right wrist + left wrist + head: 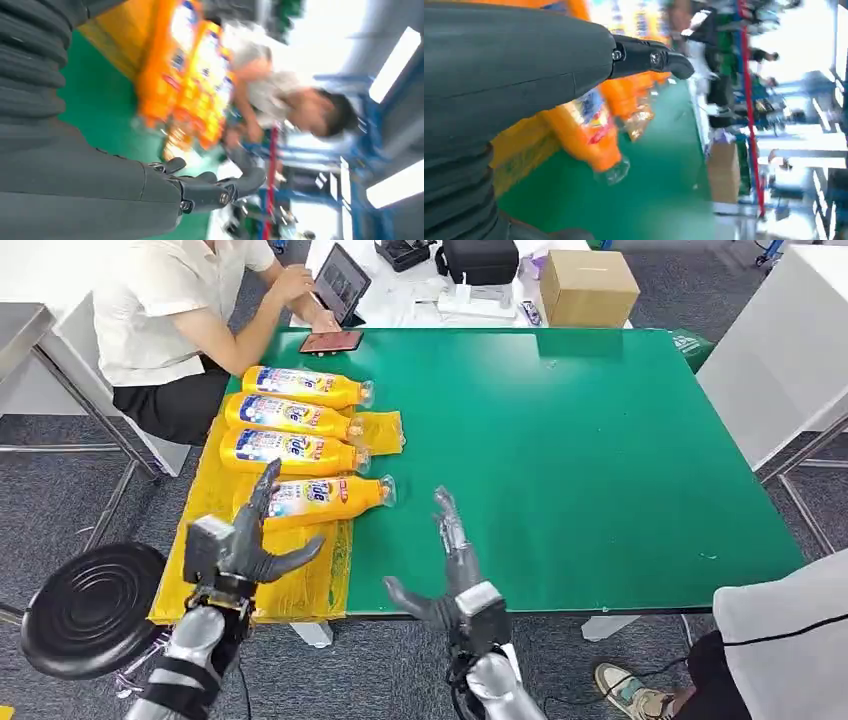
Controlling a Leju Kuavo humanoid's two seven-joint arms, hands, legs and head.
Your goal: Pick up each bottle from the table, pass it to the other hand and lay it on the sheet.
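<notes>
Lying bottles (300, 430), caps rightward

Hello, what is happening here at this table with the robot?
A humanoid robot stands at a green table. Four orange bottles lie side by side on a yellow sheet at the table's left end. The left hand hovers open just over the nearest bottle, holding nothing. The right hand is open over bare table. A seated person across the table handles a tablet.
</notes>
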